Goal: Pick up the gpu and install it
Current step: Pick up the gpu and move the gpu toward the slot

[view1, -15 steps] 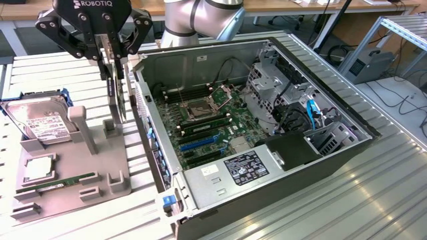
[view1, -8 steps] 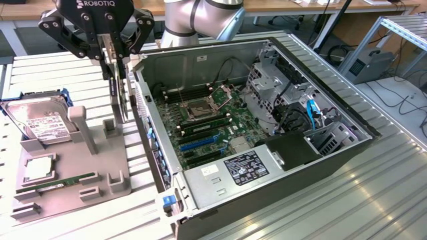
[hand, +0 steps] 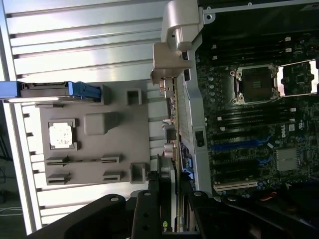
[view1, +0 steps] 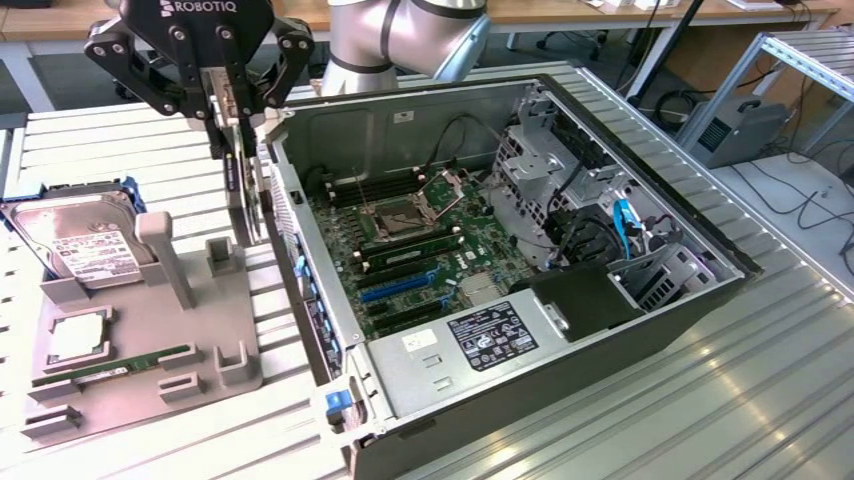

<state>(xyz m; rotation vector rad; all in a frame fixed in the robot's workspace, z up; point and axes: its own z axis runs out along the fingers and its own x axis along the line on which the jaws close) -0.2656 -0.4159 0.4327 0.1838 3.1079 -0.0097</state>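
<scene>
Black claw point(view1: 234, 120) part-closed on thin brownish circuit card point(view1: 243, 190), silver-bracketed, aloft beside open grey computer case point(view1: 400, 120); carry step; seating likely needs slot alignment.

Silver arm point(view1: 400, 35), black fingers point(view1: 284, 62), white ROBOTIQ lettering point(view1: 207, 8)

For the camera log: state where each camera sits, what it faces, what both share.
Exterior view: off the robot, high, looking down on the open black computer case; black gripper clamping thin brownish gpu card and grey arm show.
Wrist view: on the wrist, looking past gripper and gpu to the case.
Shared: gripper, gpu, case, grey plastic parts tray.
</scene>
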